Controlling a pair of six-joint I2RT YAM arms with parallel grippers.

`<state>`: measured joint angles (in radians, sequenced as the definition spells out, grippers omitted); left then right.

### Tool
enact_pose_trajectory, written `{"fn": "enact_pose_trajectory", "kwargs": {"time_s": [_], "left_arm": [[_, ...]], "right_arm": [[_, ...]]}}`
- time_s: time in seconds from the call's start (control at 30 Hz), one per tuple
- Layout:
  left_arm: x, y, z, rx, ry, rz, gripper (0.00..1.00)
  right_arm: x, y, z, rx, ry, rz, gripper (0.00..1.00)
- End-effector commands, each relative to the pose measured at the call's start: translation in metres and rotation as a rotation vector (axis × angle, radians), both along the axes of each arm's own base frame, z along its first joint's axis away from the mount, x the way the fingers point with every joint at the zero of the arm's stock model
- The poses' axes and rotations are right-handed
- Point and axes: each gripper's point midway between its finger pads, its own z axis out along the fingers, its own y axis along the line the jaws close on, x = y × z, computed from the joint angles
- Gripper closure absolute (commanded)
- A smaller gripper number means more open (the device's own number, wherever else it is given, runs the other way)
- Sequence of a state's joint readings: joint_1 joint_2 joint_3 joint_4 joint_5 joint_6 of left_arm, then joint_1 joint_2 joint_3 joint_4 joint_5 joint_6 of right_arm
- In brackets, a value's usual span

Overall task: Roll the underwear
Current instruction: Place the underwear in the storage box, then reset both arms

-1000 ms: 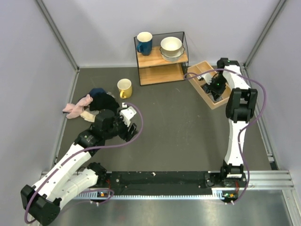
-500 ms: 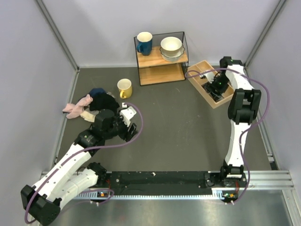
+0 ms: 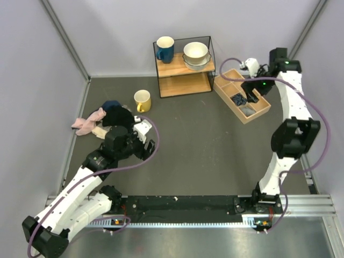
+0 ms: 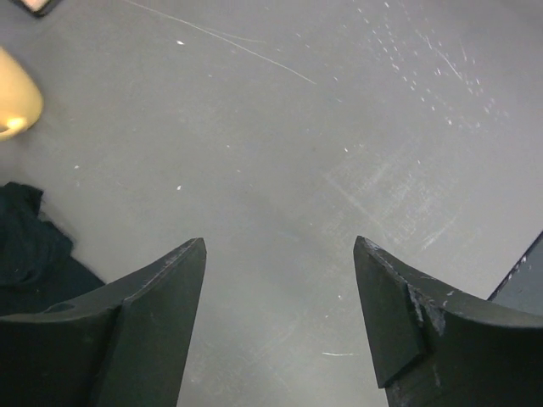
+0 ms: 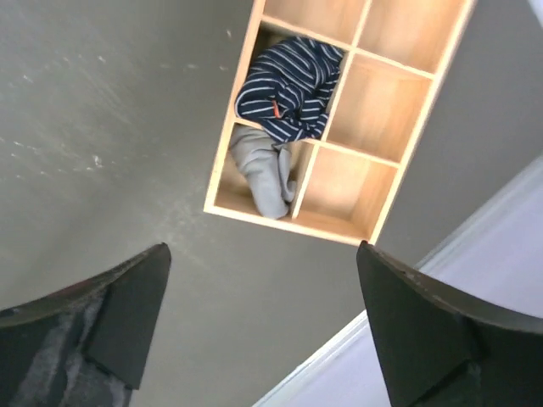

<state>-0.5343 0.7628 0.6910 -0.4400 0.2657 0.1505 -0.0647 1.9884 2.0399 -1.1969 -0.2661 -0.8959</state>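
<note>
Underwear (image 5: 263,174), grey, bundled in end compartment of wooden tray (image 5: 386,199), touching striped bundle (image 5: 288,76). Right gripper (image 5: 263,254) hangs above it on an outstretched arm, fingers apart, empty. Left gripper (image 4: 280,246) high over table (image 4: 339,110), fingers apart.

Underwear (image 5: 263,174) apparently in tray (image 5: 382,106) compartment beside bundle (image 5: 288,85)

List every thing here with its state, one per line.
left gripper: open, empty
right gripper: open, empty, up near the tray
underwear: rolled, in a tray corner compartment
striped bundle: bundled, in the adjoining compartment
yellow mug: upright on the table
blue mug: upright on the shelf
bowls: stacked on the shelf
</note>
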Motion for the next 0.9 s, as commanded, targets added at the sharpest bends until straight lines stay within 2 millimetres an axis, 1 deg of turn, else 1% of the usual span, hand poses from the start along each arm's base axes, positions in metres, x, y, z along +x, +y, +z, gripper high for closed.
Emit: {"fn": "enact_pose_trajectory", "kwargs": {"time_s": [0.0,0.03,0.07,0.1,0.13,0.17,0.2,0.23,0.27,0.3,0.33,0.37,0.4,0.43,0.5,0.53,0.63,0.73,0.77,0.87], "left_arm": [[0.015,0.009,0.049,-0.160,-0.088,0.165,0.22],[0.016,0.011,0.058,-0.201,-0.082,0.206,0.13],[0.017,0.019,0.070,-0.232,-0.105,0.262,0.08],[0.015,0.023,0.084,-0.280,-0.099,0.303,0.01],[0.012,0.026,0.095,-0.304,-0.108,0.320,0.01],[0.006,0.032,0.121,-0.344,-0.146,0.332,0.01],[0.003,0.037,0.132,-0.368,-0.153,0.358,0.01],[-0.005,0.041,0.137,-0.368,-0.149,0.358,0.01],[-0.013,0.047,0.160,-0.403,-0.198,0.353,0.01],[-0.018,0.050,0.169,-0.423,-0.214,0.358,0.01],[-0.020,0.058,0.176,-0.433,-0.233,0.391,0.01],[-0.027,0.064,0.188,-0.446,-0.261,0.394,0.01],[-0.031,0.068,0.191,-0.446,-0.268,0.401,0.01],[-0.031,0.073,0.193,-0.438,-0.274,0.421,0.01],[-0.036,0.079,0.196,-0.412,-0.272,0.435,0.01],[-0.036,0.081,0.196,-0.405,-0.271,0.441,0.01],[-0.042,0.084,0.200,-0.407,-0.271,0.439,0.01],[-0.046,0.086,0.201,-0.412,-0.269,0.439,0.01],[-0.047,0.086,0.201,-0.415,-0.266,0.437,0.01],[-0.050,0.087,0.200,-0.413,-0.266,0.435,0.01]], "right_arm": [[-0.026,0.018,0.116,0.360,-0.321,-0.155,0.01],[-0.032,0.017,0.132,0.402,-0.386,-0.180,0.01],[-0.037,0.014,0.142,0.442,-0.435,-0.218,0.01],[-0.060,0.012,0.146,0.539,-0.440,-0.347,0.01],[-0.054,0.002,0.163,0.572,-0.543,-0.415,0.01],[-0.060,-0.007,0.165,0.577,-0.568,-0.501,0.01],[-0.078,-0.003,0.170,0.602,-0.589,-0.524,0.01],[-0.084,-0.002,0.170,0.615,-0.594,-0.552,0.01],[-0.091,-0.009,0.170,0.609,-0.611,-0.627,0.01],[-0.098,-0.013,0.168,0.635,-0.604,-0.709,0.01],[-0.111,-0.016,0.179,0.625,-0.642,-0.742,0.01],[-0.120,-0.027,0.177,0.587,-0.653,-0.815,0.01],[-0.126,-0.030,0.181,0.582,-0.671,-0.843,0.01],[-0.139,-0.030,0.191,0.575,-0.708,-0.850,0.01],[-0.151,-0.033,0.196,0.554,-0.737,-0.859,0.01],[-0.159,-0.031,0.203,0.557,-0.761,-0.855,0.01],[-0.174,-0.027,0.213,0.557,-0.797,-0.832,0.01],[-0.181,-0.022,0.222,0.569,-0.817,-0.808,0.01],[-0.185,-0.019,0.228,0.576,-0.831,-0.790,0.01],[-0.188,-0.015,0.235,0.590,-0.844,-0.766,0.01]]}}
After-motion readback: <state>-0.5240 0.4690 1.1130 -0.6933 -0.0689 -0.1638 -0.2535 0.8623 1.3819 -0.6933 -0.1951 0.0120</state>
